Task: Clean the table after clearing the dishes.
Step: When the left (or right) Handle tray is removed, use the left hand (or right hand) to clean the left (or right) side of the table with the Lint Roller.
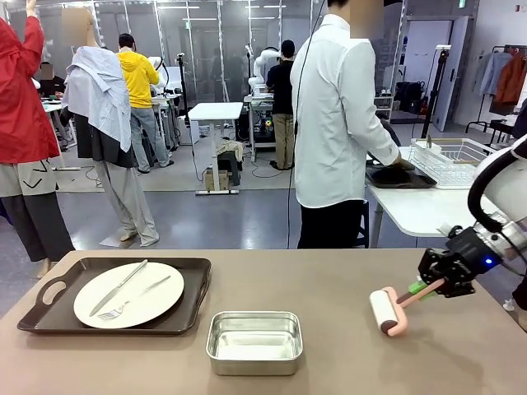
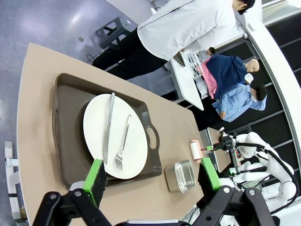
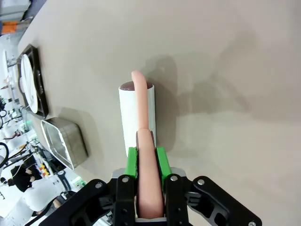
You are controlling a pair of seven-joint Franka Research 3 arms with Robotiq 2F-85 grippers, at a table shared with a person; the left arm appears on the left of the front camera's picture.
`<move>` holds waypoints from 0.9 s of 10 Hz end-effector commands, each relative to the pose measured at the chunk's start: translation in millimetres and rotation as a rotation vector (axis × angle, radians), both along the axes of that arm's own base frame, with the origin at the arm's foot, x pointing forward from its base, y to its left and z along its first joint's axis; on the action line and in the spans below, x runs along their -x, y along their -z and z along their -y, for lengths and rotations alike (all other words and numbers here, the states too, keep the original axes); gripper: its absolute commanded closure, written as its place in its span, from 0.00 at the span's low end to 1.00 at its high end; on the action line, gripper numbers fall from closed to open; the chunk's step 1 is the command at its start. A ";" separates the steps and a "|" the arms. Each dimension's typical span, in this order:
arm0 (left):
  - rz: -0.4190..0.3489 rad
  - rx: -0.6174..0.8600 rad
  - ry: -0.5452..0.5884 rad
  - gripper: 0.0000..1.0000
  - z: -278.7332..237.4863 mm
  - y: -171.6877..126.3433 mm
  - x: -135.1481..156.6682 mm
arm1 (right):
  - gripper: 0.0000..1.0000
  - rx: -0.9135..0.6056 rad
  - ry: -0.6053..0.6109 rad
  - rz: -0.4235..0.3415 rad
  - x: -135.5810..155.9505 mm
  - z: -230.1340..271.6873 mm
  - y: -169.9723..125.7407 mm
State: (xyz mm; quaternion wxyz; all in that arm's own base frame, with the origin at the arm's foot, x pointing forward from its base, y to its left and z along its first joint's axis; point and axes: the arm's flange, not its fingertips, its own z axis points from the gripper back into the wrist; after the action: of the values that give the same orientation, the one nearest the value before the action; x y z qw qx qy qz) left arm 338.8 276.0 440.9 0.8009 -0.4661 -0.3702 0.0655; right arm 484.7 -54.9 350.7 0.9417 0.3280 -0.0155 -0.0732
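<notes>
Table (image 1: pixel 329 288): large matte taupe-brown top with rounded corners. The surface appears plain and evenly coloured, with soft shadows under each item.

Dishes: one dark brown tray (image 1: pixel 198 288) with cut-out handles sits on the far left part of the table. It carries a round white plate (image 1: pixel 90 296). A steel knife (image 1: pixel 119 288) and fork (image 1: pixel 136 298) lie side by side across the plate, the fork nearer. A second dark tray (image 1: pixel 399 177) rests on the white table (image 1: pixel 412 210) at the far right, next to a wire rack (image 1: pixel 453 160), under the hands of a person (image 1: pixel 329 123) in a white shirt.

Steel pan (image 1: pixel 254 364): rectangular, near centre, just right of the tray.

Right gripper (image 3: pixel 146 157): jaws clamped on the pink handle of a lint roller (image 1: pixel 382 310). The white drum meets the tabletop at the right, well apart from the pan.

Left gripper (image 2: pixel 151 172): jaws apart with nothing between them, held above the left end of the table and looking down on the tray and plate.
</notes>
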 end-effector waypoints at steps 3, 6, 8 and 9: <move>0.010 0.004 0.009 0.00 -2.5 -1.1 2.8 | 1.00 0.299 0.009 -0.114 13.5 52.0 12.0; 0.010 0.004 0.009 0.00 -2.5 -1.1 2.8 | 1.00 0.372 0.009 -0.084 19.9 55.8 -26.3; 0.010 0.004 0.009 0.00 -2.5 -1.1 2.8 | 1.00 0.458 -0.015 -0.040 26.5 47.8 -71.3; 0.010 0.004 0.009 0.00 -2.5 -1.1 2.8 | 1.00 0.504 -0.032 -0.025 31.9 40.0 -88.9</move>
State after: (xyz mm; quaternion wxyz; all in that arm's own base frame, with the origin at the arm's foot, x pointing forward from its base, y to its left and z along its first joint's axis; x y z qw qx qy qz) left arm 338.8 276.0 440.9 0.8009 -0.4661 -0.3702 0.0656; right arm 469.0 -112.0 420.1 0.9914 0.1183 -0.0177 -0.0533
